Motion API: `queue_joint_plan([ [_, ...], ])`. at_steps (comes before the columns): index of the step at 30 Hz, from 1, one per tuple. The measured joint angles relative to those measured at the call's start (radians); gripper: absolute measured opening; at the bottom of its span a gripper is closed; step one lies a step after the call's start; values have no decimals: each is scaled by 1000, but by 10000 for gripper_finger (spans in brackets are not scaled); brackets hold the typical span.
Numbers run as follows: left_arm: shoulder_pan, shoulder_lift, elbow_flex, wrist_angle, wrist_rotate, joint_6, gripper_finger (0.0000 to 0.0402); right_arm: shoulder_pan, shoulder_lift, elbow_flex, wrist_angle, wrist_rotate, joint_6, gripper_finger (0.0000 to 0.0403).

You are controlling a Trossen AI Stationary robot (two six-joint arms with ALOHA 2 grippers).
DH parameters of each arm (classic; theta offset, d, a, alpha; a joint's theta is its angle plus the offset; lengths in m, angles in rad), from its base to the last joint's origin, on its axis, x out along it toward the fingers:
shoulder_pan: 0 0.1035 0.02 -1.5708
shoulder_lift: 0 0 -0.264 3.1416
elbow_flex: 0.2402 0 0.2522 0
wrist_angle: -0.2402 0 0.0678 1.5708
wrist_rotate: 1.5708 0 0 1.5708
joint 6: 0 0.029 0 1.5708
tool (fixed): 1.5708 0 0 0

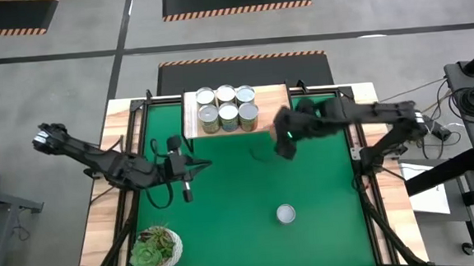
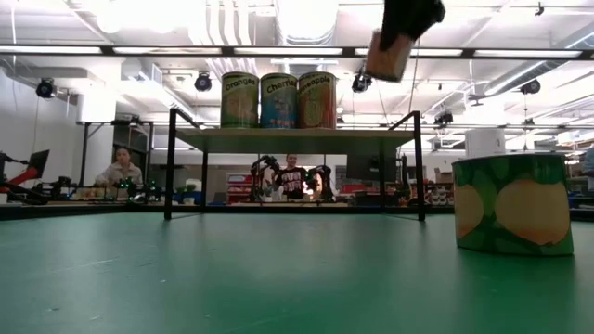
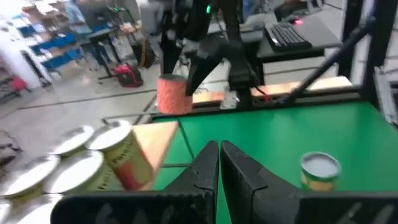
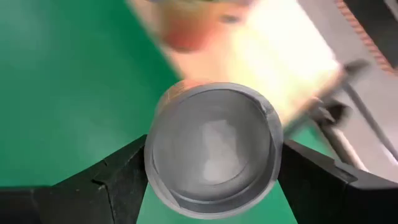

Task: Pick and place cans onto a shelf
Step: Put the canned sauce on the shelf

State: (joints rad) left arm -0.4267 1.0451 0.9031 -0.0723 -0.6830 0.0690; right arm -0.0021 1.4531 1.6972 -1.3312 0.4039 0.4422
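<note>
Several cans (image 1: pixel 226 107) stand upright on the light-wood shelf (image 1: pixel 274 96) at the table's far edge. Another can (image 1: pixel 286 214) stands alone on the green mat, near the front right. My right gripper (image 4: pixel 214 168) is raised just in front of the shelf's right end, shut on a can (image 3: pixel 172 93) that also shows high up in the low view (image 2: pixel 388 56). My left gripper (image 3: pixel 219 163) is shut and holds nothing, hovering over the left half of the mat (image 1: pixel 187 185). My right gripper pinches the can's round side wall (image 4: pixel 155 155) between its two fingers (image 4: pixel 121 177), one on each side. They come slanting down from above, so the can's shiny round end (image 4: pixel 214 140) faces the wrist. The can hangs below the fingers, slightly tilted and clear of mat and shelf.
A potted green succulent (image 1: pixel 155 247) stands at the mat's front left corner. The shelf rests on thin black legs (image 2: pixel 169 167) with open room beneath it. Bare green mat lies between the two arms. People sit in the room beyond the table (image 2: pixel 119 167).
</note>
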Motion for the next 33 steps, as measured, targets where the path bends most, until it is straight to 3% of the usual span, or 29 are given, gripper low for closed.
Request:
queue_joint_plan([
  [5,0,-60,0,-6,-17,30,0,-166,95,94,-69,-7,-123,295],
  [13,0,-110,-4,-19,-17,24,0,-336,212,139,-30,-126,-262,297],
  [24,0,-110,-49,-23,-16,19,0,-362,266,165,12,-160,-288,350],
  [33,0,-107,-49,-21,-16,19,0,-363,193,181,-1,-161,-306,339],
])
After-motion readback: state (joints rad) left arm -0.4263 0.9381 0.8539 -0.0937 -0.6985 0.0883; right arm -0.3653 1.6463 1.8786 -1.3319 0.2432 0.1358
